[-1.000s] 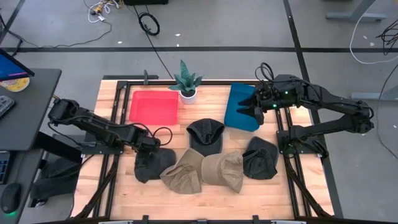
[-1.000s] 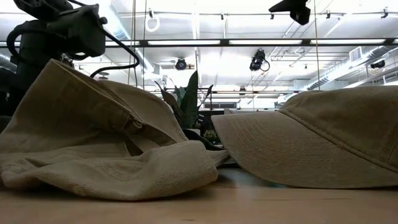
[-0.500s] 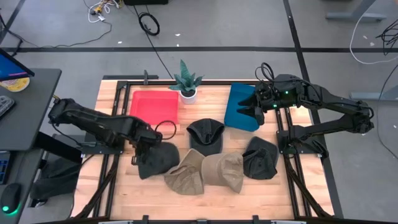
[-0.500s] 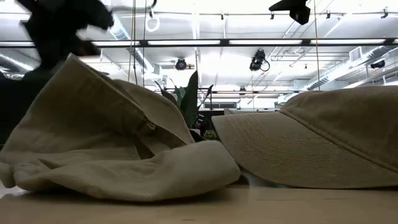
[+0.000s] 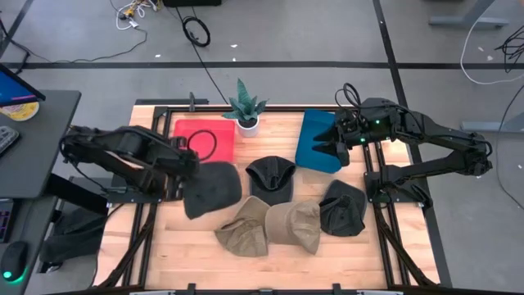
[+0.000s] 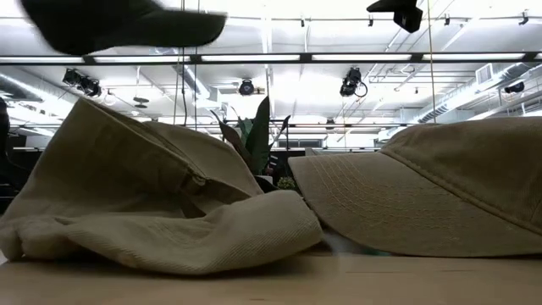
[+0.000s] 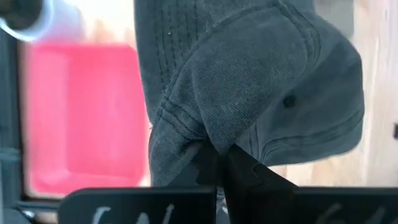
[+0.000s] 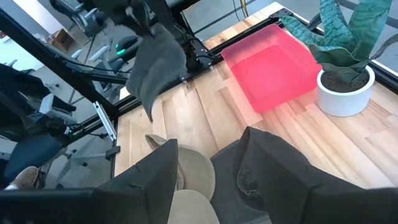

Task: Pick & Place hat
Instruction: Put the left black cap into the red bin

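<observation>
A dark grey hat (image 5: 211,187) hangs from my left gripper (image 5: 182,170), which is shut on it beside the red tray (image 5: 203,139). In the low view the grey hat (image 6: 118,25) floats above the two khaki hats (image 6: 161,212) (image 6: 432,186). The right wrist view shows the grey hat (image 8: 158,68) dangling near the red tray (image 8: 273,62). My right gripper (image 5: 334,147) waits open over the blue bin (image 5: 318,139); its fingers (image 8: 149,186) stand apart. My left gripper pinches a fold of the grey hat's cloth (image 7: 208,140) between its two fingers (image 7: 239,177), at the hat's edge. The hat is lifted clear of the table and hangs slack from the fingers.
On the wood lie two khaki hats (image 5: 244,231) (image 5: 296,225) near the front, a dark hat (image 5: 270,176) in the middle and another dark hat (image 5: 342,206) on the right. A potted plant (image 5: 246,111) stands between tray and bin.
My left gripper has risen and moved toward the far edge, nearer the red tray, carrying the grey hat from the table into the air. The left khaki hat, which the grey hat was touching, has shifted a little and settled.
</observation>
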